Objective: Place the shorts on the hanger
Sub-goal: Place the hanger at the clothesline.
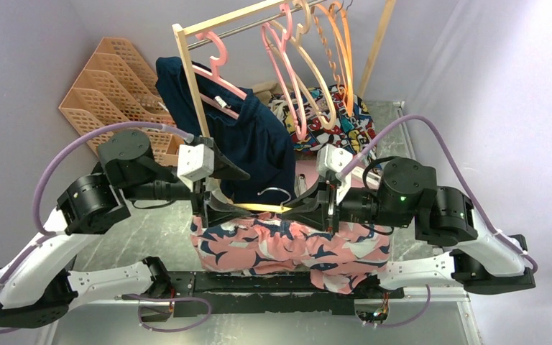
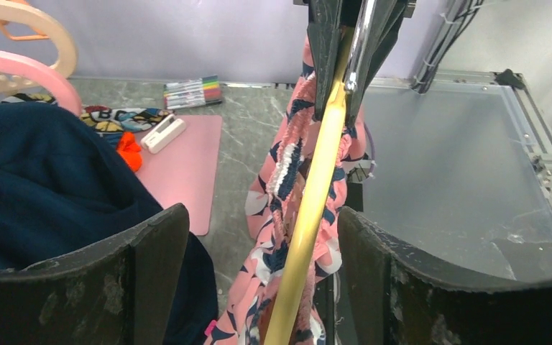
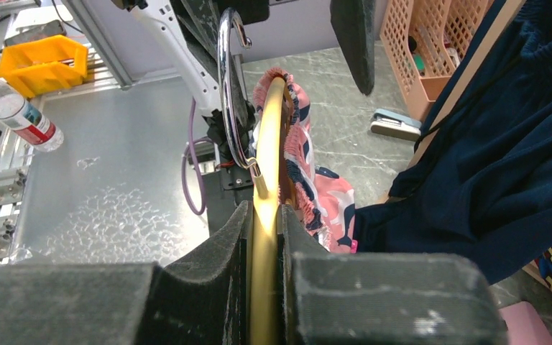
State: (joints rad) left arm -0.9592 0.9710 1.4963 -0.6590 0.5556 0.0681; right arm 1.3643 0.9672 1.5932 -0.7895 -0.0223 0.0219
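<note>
Above the near edge of the table (image 1: 133, 233) my right gripper (image 1: 296, 210) clamps the hanger (image 1: 262, 208), left gripper (image 1: 223, 212) stands open; shorts (image 1: 287, 246) seem draped on, release remains.

Shorts (image 1: 287, 244): salmon pink, printed with navy and white blotches.
Hanger (image 2: 309, 208): pale yellow. Hook (image 3: 230, 86): silver metal.
Garment (image 1: 255, 140): plain navy.
Cloth (image 1: 341, 122): multicoloured cartoon print.
Pink hangers (image 1: 221, 52) and orange hangers (image 1: 348, 72) are on the rail.
Bench (image 1: 144, 230): grey, marbled with pale veins.
Mat (image 2: 187, 165): plain pink.
Organiser (image 1: 115, 79): peach, lattice pattern.
Bin (image 3: 36, 57): yellow.
Cable (image 3: 189, 162): purple.
</note>
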